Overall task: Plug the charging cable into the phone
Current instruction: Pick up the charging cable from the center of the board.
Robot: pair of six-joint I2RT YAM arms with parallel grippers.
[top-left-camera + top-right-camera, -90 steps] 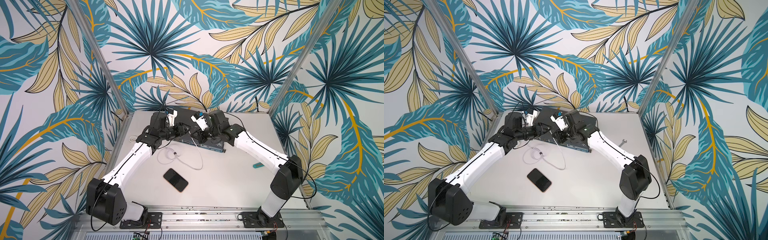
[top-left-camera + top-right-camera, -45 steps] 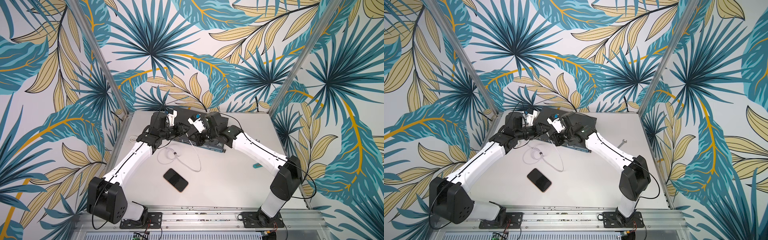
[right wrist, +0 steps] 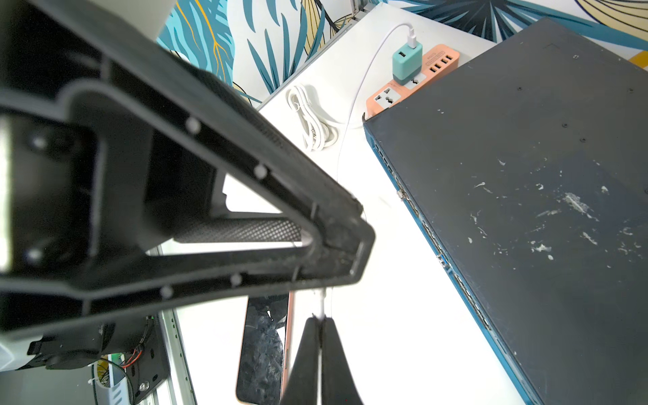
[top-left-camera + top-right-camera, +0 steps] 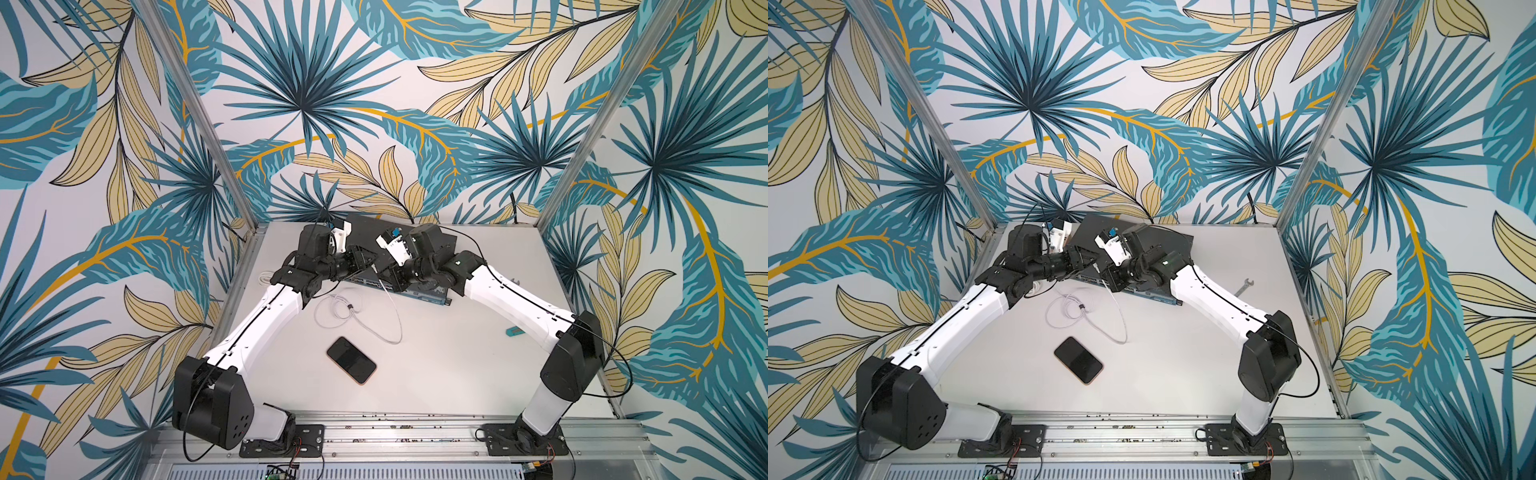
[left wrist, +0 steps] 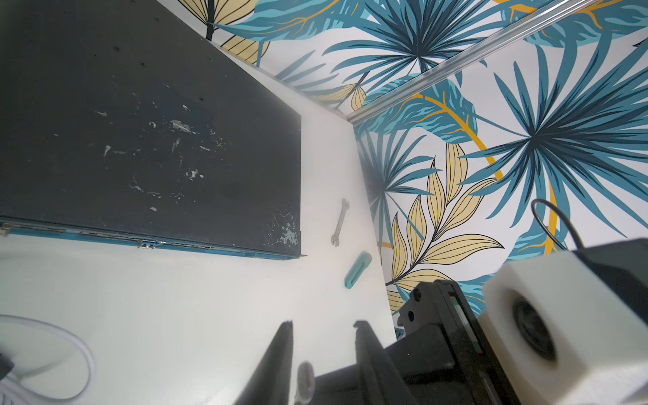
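Note:
The phone (image 4: 351, 360) (image 4: 1078, 360) lies face up on the white table, black with a rose-gold rim, nearer the front than both grippers. The charging cable (image 4: 390, 309) (image 4: 1119, 313) rises from its banded loop (image 4: 337, 308) to the grippers, which meet in the air before the dark box. My right gripper (image 3: 321, 319) (image 4: 380, 272) is shut on the cable just behind its connector. My left gripper (image 5: 322, 324) (image 4: 365, 266) stands open, and the white connector tip (image 5: 305, 380) sits between its fingers, close to one. The phone (image 3: 263, 350) shows below them.
A dark grey network switch box (image 5: 140, 122) (image 3: 526, 175) fills the back. Left of it sit an orange power strip (image 3: 431, 66) with a teal charger (image 3: 406, 63) and a coiled white cord (image 3: 312, 122). A wrench (image 5: 339, 221) and a teal piece (image 5: 357, 269) lie at the right.
My right gripper has moved the cable end only slightly, still beside my left gripper. The left gripper's jaws have narrowed around the connector tip. The phone has not moved.

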